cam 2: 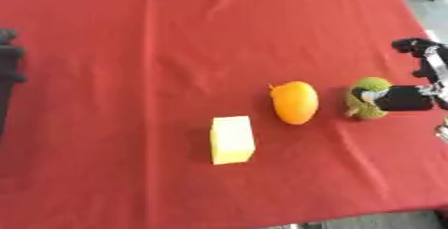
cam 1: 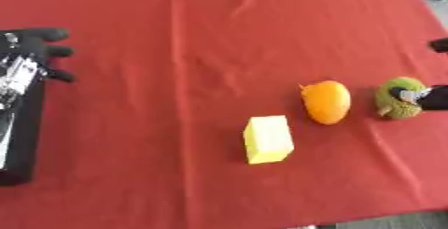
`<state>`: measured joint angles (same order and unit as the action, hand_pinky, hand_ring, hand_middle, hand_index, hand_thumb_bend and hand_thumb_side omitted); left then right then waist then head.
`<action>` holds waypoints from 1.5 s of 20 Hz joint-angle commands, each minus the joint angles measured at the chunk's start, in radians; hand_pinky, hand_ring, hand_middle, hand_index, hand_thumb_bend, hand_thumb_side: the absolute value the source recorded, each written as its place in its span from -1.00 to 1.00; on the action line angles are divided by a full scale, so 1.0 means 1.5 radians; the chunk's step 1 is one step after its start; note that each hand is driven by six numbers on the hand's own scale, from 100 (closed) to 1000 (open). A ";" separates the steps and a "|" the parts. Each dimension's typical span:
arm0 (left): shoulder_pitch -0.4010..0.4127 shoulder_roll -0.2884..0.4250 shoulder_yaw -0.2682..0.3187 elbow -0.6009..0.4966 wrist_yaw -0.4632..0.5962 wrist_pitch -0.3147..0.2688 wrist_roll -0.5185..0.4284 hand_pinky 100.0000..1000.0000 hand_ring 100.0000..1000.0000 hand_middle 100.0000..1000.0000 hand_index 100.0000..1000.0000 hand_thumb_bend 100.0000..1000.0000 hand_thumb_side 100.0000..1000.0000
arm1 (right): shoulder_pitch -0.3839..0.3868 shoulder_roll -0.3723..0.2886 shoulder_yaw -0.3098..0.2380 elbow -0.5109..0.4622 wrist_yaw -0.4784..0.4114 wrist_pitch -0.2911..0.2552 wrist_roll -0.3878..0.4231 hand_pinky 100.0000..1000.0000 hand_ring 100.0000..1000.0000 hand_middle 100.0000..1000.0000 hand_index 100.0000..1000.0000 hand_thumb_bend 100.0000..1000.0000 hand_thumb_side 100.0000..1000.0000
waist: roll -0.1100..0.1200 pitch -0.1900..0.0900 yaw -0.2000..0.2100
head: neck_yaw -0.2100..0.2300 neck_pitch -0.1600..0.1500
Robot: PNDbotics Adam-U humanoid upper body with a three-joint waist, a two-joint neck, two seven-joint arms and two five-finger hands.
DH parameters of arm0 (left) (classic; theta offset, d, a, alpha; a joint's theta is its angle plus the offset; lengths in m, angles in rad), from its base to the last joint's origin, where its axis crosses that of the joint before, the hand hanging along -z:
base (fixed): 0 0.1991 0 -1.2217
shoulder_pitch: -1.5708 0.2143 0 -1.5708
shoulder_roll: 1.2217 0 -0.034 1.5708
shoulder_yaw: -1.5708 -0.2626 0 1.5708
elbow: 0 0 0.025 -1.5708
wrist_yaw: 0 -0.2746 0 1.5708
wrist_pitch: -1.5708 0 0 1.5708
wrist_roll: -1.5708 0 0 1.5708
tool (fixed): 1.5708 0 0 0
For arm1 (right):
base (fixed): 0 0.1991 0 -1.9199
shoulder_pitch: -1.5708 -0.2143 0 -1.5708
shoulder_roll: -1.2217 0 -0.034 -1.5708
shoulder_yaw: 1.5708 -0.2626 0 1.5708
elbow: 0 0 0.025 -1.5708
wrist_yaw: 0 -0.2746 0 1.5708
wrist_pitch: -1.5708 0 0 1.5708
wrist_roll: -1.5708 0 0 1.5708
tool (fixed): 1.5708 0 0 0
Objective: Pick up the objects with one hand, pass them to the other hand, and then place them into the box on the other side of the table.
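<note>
The two eyes split the hands between them. The left eye gives a good look at the left hand [cam 1: 39, 48] at the table's left edge: black fingers spread apart and relaxed over the red cloth [cam 1: 175, 73], holding nothing, with the black and silver forearm running down the edge below it. In the right eye that hand is just a dark sliver at the left border. The right eye is the one that shows the right hand [cam 2: 411, 95] properly, coming in from the right side; the left eye only catches its thumb and a black fingertip.

The right hand has its thumb above the green fruit [cam 2: 366, 98], not curled round it. Whether it is resting against the fruit or not, I can't tell.

The fruit sits on the cloth toward the right. Just left of it is the orange fruit [cam 2: 295, 102], lying lengthwise, close but not touching. The yellow block [cam 2: 232, 139] is a bit further left and nearer the robot, apart from both. The left hand is well away from all three.
</note>
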<state>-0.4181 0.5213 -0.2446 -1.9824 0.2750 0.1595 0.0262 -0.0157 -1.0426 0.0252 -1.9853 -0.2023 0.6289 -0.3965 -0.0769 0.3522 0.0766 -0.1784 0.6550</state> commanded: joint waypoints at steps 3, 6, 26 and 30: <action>-0.007 0.016 -0.003 -0.012 -0.005 -0.001 -0.002 0.19 0.51 0.50 0.47 -1.00 0.04 | 0.003 -0.021 -0.018 -0.010 0.018 0.046 0.024 0.66 0.90 0.67 0.67 -0.10 -1.00 | 0.000 -0.007 -0.001 | -0.004 -0.012; -0.007 0.016 -0.004 -0.012 -0.007 -0.001 -0.003 0.19 0.51 0.51 0.47 -1.00 0.04 | 0.003 -0.018 -0.019 -0.010 0.020 0.065 0.029 0.66 0.90 0.67 0.67 -0.11 -1.00 | 0.001 -0.004 -0.001 | -0.005 -0.012; -0.013 0.011 -0.011 -0.012 -0.015 -0.010 -0.009 0.20 0.51 0.51 0.47 -1.00 0.05 | 0.015 0.018 -0.014 -0.010 -0.012 0.133 -0.033 0.71 0.88 0.67 0.67 -0.15 -1.00 | 0.001 0.012 0.019 | -0.020 -0.020; -0.012 0.011 -0.012 -0.012 -0.018 -0.013 -0.010 0.20 0.51 0.51 0.47 -1.00 0.04 | 0.020 0.026 -0.019 -0.010 -0.014 0.149 -0.050 0.69 0.88 0.67 0.67 -0.16 -1.00 | 0.002 0.014 0.023 | -0.023 -0.022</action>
<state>-0.4265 0.5213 -0.2648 -1.9824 0.2535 0.1460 0.0125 0.0141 -0.9858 0.0133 -1.9854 -0.2172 0.7487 -0.3659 -0.0759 0.3895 0.1119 -0.2067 0.6350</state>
